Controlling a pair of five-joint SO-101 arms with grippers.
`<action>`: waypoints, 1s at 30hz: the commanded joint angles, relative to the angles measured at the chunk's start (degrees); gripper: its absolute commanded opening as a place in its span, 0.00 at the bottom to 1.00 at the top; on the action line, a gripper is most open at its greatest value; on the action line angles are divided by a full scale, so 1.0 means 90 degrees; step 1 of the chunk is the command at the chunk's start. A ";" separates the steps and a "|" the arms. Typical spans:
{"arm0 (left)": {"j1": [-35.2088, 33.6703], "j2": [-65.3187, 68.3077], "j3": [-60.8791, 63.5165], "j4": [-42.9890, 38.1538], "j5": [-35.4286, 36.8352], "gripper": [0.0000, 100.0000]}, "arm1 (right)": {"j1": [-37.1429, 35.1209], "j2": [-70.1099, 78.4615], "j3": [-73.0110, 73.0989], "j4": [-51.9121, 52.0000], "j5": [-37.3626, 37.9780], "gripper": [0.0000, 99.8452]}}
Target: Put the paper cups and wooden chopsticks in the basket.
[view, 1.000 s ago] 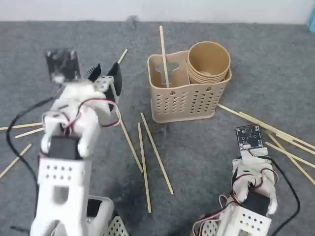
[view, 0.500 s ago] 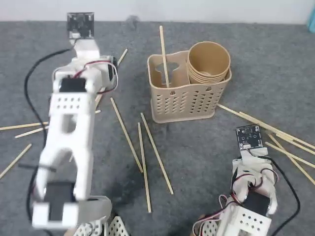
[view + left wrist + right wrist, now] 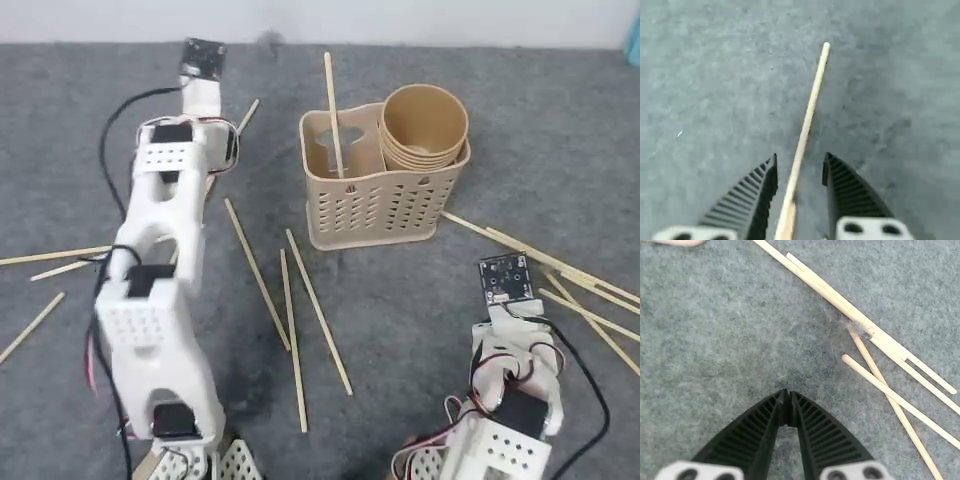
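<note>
- the left gripper [image 3: 800,156] hangs low over the grey felt [image 3: 700,75] with its jaws parted; a wooden chopstick [image 3: 809,107] lies between them, not clamped, so it has hold of nothing
- the stick runs lengthwise through the gap, so a close here would likely pinch it near one end; lifted that way it could swing, slip free, or catch on the basket [image 3: 370,215] wall
- if the jaws come down unevenly, one tip could press the stick into the felt and roll it aside
- the left arm [image 3: 165,230] is stretched far out, just beside the basket; a wide swing across might knock the stacked paper cups [image 3: 425,125] or the upright chopstick [image 3: 333,110] standing inside
- the right gripper [image 3: 788,392] is closed on nothing, near the right-hand chopsticks [image 3: 880,370]
- the middle chopsticks [image 3: 290,320] lie close together, so a grab there could drag a neighbour along
</note>
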 commanded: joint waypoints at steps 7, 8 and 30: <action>-0.0049 0.2637 -0.3297 0.0029 -0.0205 0.14 | -0.0015 0.0054 0.0127 -0.0005 0.0068 0.01; -0.0049 0.2901 -0.3580 0.0039 -0.0215 0.14 | -0.0015 0.0054 0.0127 -0.0005 0.0068 0.01; 0.0147 0.4523 -0.8991 0.4943 -0.0215 0.01 | -0.0015 0.0044 0.0127 -0.0005 0.0059 0.01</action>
